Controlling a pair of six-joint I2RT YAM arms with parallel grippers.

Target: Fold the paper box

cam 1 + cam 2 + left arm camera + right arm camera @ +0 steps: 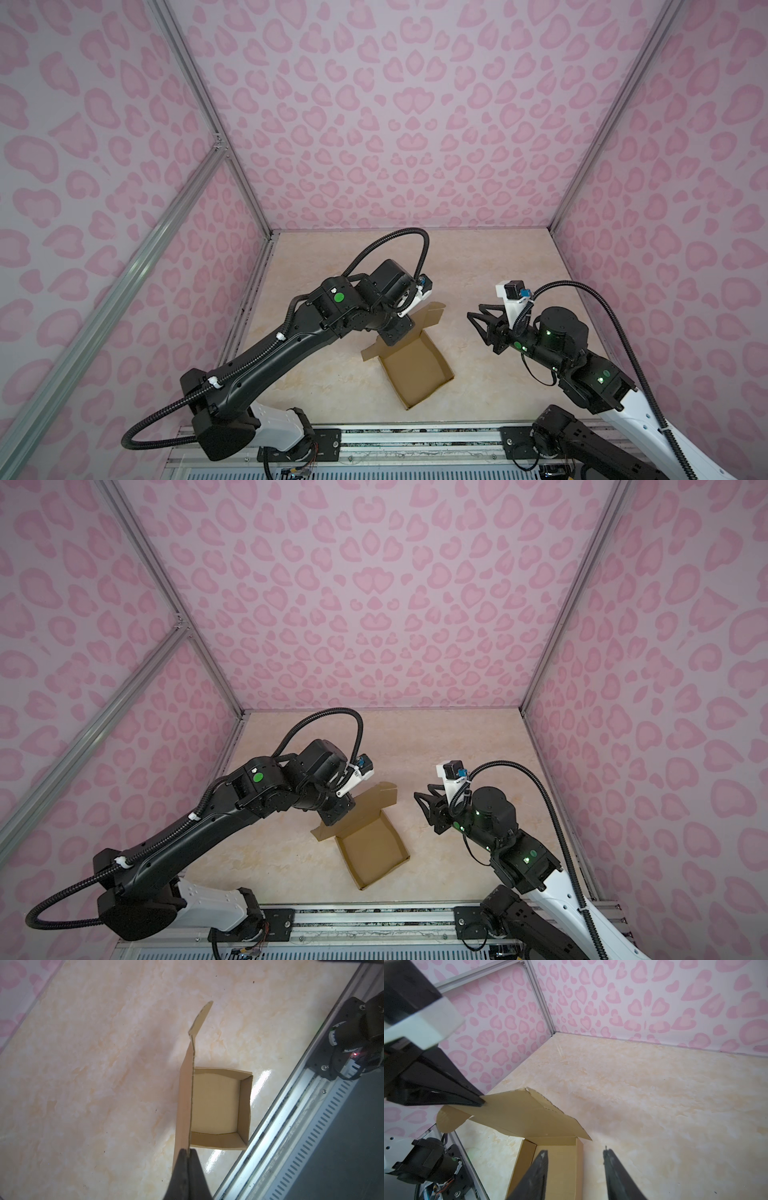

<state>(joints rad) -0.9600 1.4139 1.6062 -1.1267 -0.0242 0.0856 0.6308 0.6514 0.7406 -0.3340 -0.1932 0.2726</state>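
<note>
Left hand (188, 1153) pinching brown cardboard paper box (216, 1105) lid

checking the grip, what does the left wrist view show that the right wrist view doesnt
Only the left wrist view shows the left gripper shut on the lid flap's edge, seen edge-on, and the paper box's whole open tray.

Only the right wrist view shows the right gripper open and holding nothing, and the flap's broad face.

Both show the box on the table, with the left gripper pinching the flap.

Your arms (266, 365) are mostly black plastic with white base shells (278, 428), ribbed black cable hose (399, 241) looped off each wrist, green round stickers (338, 297) near the joints, white zip ties (213, 381) along the hose.
</note>
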